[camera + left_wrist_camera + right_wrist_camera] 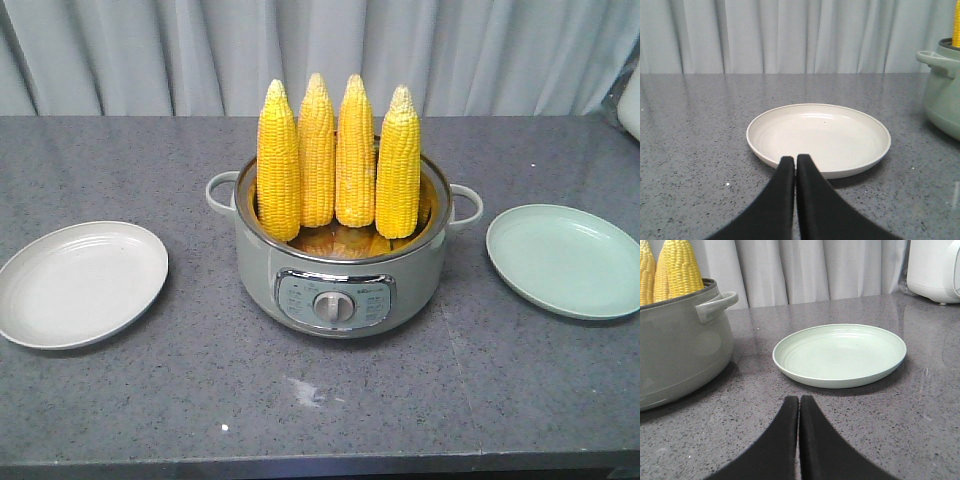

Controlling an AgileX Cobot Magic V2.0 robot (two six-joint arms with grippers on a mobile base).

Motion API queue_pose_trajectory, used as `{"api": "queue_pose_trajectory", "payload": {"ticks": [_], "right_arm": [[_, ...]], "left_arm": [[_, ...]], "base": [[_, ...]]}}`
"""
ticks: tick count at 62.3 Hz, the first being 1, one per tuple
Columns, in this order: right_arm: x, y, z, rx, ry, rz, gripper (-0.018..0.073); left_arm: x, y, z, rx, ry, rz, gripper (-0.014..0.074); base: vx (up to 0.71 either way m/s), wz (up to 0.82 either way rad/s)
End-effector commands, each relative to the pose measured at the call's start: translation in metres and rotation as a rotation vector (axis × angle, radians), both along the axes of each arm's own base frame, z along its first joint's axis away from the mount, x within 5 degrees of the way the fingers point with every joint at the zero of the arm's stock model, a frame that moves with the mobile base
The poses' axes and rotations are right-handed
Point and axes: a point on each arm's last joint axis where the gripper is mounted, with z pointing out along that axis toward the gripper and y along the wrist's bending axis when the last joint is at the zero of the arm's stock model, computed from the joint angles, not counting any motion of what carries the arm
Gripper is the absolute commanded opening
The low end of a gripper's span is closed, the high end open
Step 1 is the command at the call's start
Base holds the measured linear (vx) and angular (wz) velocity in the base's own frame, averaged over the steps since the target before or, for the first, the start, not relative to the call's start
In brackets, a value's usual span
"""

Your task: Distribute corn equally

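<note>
Several corn cobs (337, 155) stand upright, tips up, in a grey-green cooker pot (340, 275) at the table's middle. Their tops also show in the right wrist view as corn (677, 265) above the pot (680, 355). A white plate (80, 283) lies left of the pot and a pale green plate (565, 260) lies right. My left gripper (795, 159) is shut with nothing in it, just before the white plate (818, 137). Shut and empty too, my right gripper (799, 399) rests short of the green plate (840, 354). Neither gripper shows in the front view.
The grey speckled table (320, 400) ends at a front edge near the bottom of the front view. A curtain hangs behind. A white appliance (935, 267) stands at the far right. The pot's side handles (220, 190) stick out toward each plate.
</note>
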Motion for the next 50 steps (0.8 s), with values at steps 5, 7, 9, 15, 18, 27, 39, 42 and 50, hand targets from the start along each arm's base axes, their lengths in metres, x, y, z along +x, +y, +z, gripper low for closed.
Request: {"api": "queue_pose_trajectory", "payload": {"ticks": [5, 7, 9, 15, 18, 27, 39, 42, 50], "right_arm": [[0.0005, -0.0007, 0.0042, -0.011, -0.070, -0.009, -0.0001], [0.0005, -0.0007, 0.0042, -0.011, -0.070, -0.009, -0.0001], [0.0005, -0.0007, 0.0042, -0.011, -0.070, -0.009, -0.0001], [0.0005, -0.0007, 0.0042, -0.011, -0.070, -0.009, -0.0001], [0.0005, -0.0007, 0.0042, -0.011, -0.070, -0.009, -0.0001], [0.0005, -0.0007, 0.0042, -0.011, -0.070, -0.009, -0.0001], [0.0005, -0.0007, 0.0042, -0.011, -0.070, -0.009, -0.0001], [0.0005, -0.0007, 0.0042, -0.011, -0.070, -0.009, -0.0001], [0.0005, -0.0007, 0.0042, -0.011, -0.070, -0.009, -0.0001]], "left_arm": [[-0.0014, -0.0011, 0.0090, -0.005, -0.095, -0.012, -0.0007], [-0.0014, -0.0011, 0.0090, -0.005, -0.095, -0.012, -0.0007], [-0.0014, -0.0011, 0.0090, -0.005, -0.095, -0.012, -0.0007], [-0.0014, -0.0011, 0.0090, -0.005, -0.095, -0.012, -0.0007], [-0.0014, -0.0011, 0.0090, -0.005, -0.095, -0.012, -0.0007], [-0.0014, -0.0011, 0.0090, -0.005, -0.095, -0.012, -0.0007], [-0.0014, -0.0011, 0.0090, -0.005, -0.095, -0.012, -0.0007], [-0.0014, -0.0011, 0.0090, -0.005, -0.095, -0.012, -0.0007], [-0.0014, -0.0011, 0.0090, -0.005, -0.095, -0.012, -0.0007]], "base": [[0.00, 0.00], [0.00, 0.00], [0.00, 0.00], [0.00, 0.00], [0.00, 0.00], [0.00, 0.00], [0.00, 0.00], [0.00, 0.00], [0.00, 0.00]]}}
